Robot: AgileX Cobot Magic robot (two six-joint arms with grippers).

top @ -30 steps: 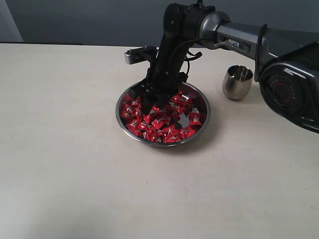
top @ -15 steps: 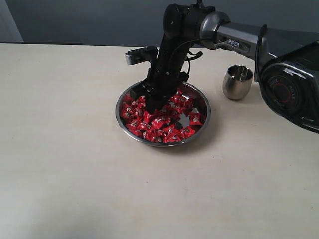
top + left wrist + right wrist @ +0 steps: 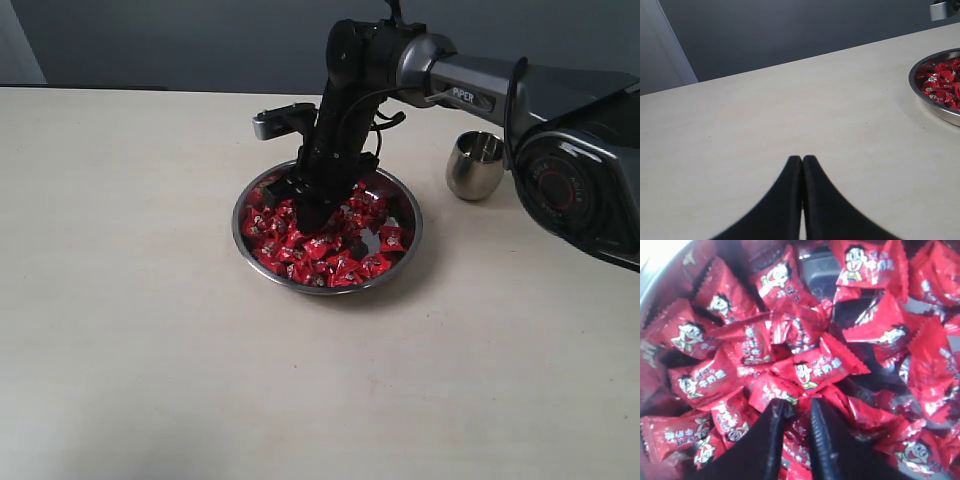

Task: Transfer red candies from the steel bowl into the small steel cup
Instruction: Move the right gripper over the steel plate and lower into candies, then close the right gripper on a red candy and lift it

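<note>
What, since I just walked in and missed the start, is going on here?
The right tool is down in the bowl among the candies, jaws narrow around one; whether it is gripped is unclear. The cup stands beside the bowl, apart. The left tool is shut, over the table.

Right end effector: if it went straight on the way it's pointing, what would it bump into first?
The red candies: the right end effector points down into the pile in the steel bowl, fingertips among the wrappers.
</note>
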